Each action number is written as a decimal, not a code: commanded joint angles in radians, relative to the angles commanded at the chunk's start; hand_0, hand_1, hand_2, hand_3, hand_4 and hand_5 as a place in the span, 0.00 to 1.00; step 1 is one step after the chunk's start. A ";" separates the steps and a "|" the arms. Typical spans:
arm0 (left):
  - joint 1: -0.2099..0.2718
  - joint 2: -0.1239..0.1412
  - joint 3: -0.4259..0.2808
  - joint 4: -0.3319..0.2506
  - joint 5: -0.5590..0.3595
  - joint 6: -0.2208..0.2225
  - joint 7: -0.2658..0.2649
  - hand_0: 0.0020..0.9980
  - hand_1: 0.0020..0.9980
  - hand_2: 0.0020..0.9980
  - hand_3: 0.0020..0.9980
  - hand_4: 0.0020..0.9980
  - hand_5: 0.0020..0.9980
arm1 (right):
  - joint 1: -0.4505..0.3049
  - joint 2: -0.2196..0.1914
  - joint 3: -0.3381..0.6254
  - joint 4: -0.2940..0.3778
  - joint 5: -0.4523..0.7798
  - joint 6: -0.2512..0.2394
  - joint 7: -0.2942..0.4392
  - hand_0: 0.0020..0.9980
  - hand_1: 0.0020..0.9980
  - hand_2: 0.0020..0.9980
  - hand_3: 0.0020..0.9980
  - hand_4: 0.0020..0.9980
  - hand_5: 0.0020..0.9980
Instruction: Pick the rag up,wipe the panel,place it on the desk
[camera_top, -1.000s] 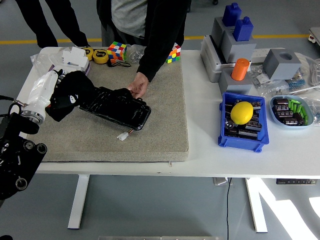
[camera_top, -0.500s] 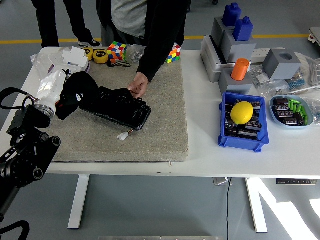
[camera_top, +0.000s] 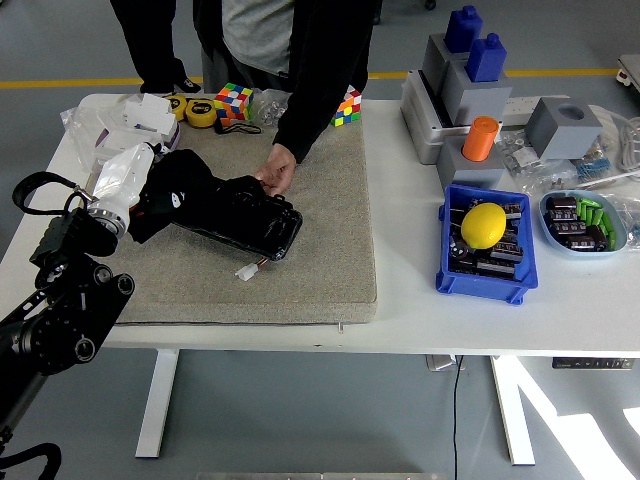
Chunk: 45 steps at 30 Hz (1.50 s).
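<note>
You've got a glossy black plastic panel (camera_top: 238, 216), smooth, catching highlights along its edges. It sits on a coarse grey-beige mat (camera_top: 300, 250), matt, felt-like weave. Counter (camera_top: 400, 300) is smooth white laminate, low sheen. Left robot hand (camera_top: 175, 190) is wrapped in matt black cloth, which looks like the rag (camera_top: 180, 185); can't separate glove from rag. Wrist behind it is covered in crinkled clear plastic film (camera_top: 122, 178), shiny. Arm (camera_top: 60, 300) is matt black, hard shell, metal or plastic unclear. The person's sleeve (camera_top: 310, 100) is matt black fabric. Blue bin (camera_top: 485, 280) is smooth moulded plastic; the yellow ball (camera_top: 483, 225) in it is smooth, slight sheen.
</note>
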 joint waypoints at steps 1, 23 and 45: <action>-0.001 0.001 0.012 -0.006 -0.002 -0.001 0.002 0.21 0.19 0.29 0.54 0.70 0.00 | 0.000 0.000 0.000 0.000 0.000 0.000 0.000 0.59 0.57 0.48 0.52 0.91 0.37; -0.010 0.009 0.307 -0.119 -0.100 -0.021 0.018 0.20 0.17 0.27 0.55 0.70 0.00 | -0.002 -0.004 -0.019 0.008 0.012 0.001 0.001 0.59 0.57 0.48 0.52 0.91 0.37; -0.037 -0.013 0.337 -0.086 -0.094 -0.013 0.012 0.19 0.17 0.28 0.55 0.71 0.00 | -0.003 -0.001 -0.023 0.013 0.018 0.001 0.003 0.59 0.56 0.48 0.52 0.91 0.37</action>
